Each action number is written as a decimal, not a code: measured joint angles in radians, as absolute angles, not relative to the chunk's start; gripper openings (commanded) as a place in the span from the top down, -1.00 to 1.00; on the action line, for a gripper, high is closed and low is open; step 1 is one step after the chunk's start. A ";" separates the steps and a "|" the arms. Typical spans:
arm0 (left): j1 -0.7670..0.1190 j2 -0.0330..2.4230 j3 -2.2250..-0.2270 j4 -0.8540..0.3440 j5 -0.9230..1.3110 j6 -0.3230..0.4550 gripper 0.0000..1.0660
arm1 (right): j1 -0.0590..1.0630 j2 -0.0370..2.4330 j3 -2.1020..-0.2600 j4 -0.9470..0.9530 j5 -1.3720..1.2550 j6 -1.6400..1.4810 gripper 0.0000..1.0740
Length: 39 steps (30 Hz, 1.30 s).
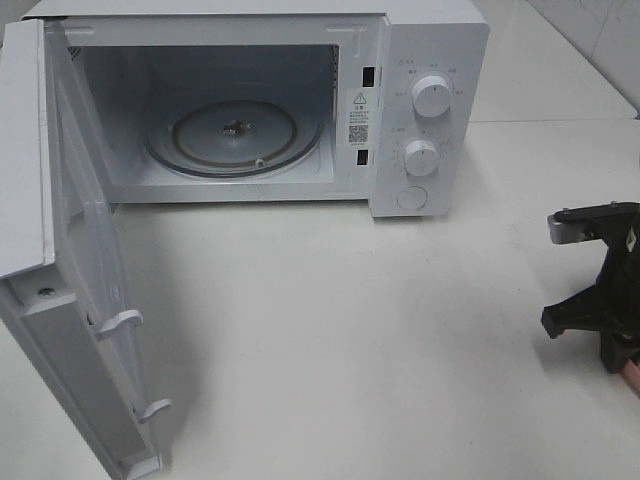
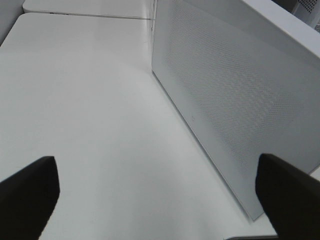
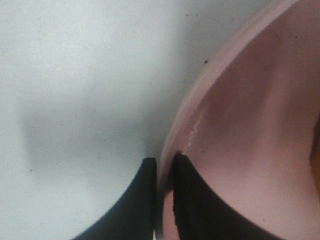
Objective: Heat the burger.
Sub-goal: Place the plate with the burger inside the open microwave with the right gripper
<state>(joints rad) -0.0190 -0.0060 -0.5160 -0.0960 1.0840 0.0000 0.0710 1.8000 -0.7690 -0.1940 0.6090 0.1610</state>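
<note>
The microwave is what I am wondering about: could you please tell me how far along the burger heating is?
Done: the microwave door stands open, its turntable bare. In hand: the right tool is pinched on the pink plate rim; the burger itself is out of view. Left: carry the plate in, shut the door, turn a dial.

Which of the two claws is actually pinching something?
The right gripper: it is shut on the rim of the pink plate. The left gripper stands wide open over the table, holding nothing.
</note>
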 measured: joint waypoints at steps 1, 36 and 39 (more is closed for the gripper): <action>-0.019 -0.006 -0.516 -0.096 1.084 0.000 -0.87 | 0.071 1.797 -0.769 -0.196 0.616 0.164 1.00; -0.019 -0.006 -0.516 -0.096 1.084 0.000 -0.87 | 0.355 1.586 -0.752 -0.533 0.881 0.504 1.00; -0.019 -0.006 -0.516 -0.096 1.084 0.000 -0.87 | 0.376 1.564 -0.732 -0.541 0.884 0.509 1.00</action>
